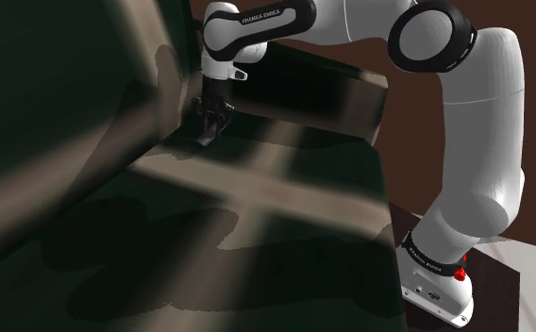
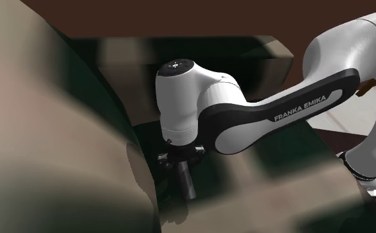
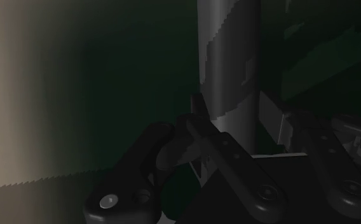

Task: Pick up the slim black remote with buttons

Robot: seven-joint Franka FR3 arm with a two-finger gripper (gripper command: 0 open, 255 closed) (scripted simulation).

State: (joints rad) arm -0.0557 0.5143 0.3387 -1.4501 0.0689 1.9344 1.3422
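Note:
The slim dark remote [image 3: 227, 51] is a long narrow bar running straight out from between my black fingers. My gripper [image 3: 230, 113] is shut on its near end, one finger against each long side. In the second exterior view the remote [image 2: 189, 180] points down from the gripper [image 2: 181, 159], just over the sofa seat. The shoulder view shows the gripper [image 1: 206, 130] low in the corner where the seat meets the backrest and armrest. Whether the remote's far end touches the cushion I cannot tell.
A dark green and beige patterned sofa seat [image 1: 257, 217] spreads below the arm. Its tall backrest [image 2: 41, 132] rises close beside the gripper, and an armrest [image 1: 351, 99] stands behind it. The robot's stand [image 1: 445, 283] sits at the shoulder view's lower right.

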